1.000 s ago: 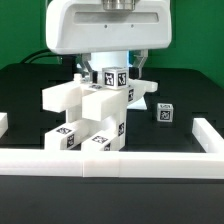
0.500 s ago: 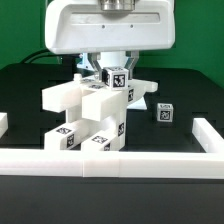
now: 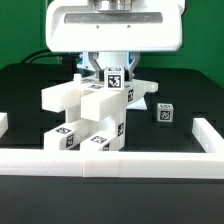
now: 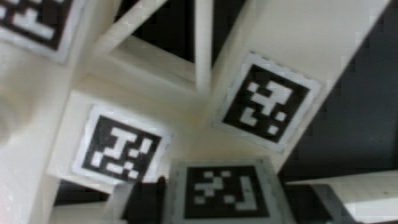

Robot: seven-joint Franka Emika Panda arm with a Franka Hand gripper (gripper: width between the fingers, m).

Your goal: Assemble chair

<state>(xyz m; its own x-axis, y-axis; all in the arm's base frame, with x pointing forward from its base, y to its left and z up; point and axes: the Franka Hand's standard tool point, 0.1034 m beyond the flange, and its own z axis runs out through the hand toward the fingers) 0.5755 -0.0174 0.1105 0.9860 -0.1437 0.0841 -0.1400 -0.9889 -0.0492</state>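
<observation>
The partly built chair [image 3: 88,112] is a stack of matte white slabs and bars with black-and-white tags, standing at the exterior view's middle. My gripper [image 3: 115,80] comes straight down onto its top and is shut on a small white tagged chair part [image 3: 115,76]. In the wrist view that part's tag [image 4: 224,192] fills the gap of the gripper [image 4: 228,198], with a dark finger [image 4: 153,200] pressed against either side. More tagged white faces of the chair [image 4: 121,145] lie just beyond. Whether the held part is joined to the stack is hidden.
A small loose tagged white block [image 3: 164,114] lies on the black table at the exterior view's right. A long low white border rail [image 3: 150,158] runs along the front, with short ends at both sides. The wide white robot hand [image 3: 115,25] covers the scene's back.
The jaws have closed on the tagged part at the top of the stack. That part now shows one tag instead of two, and the hand has not shifted sideways.
</observation>
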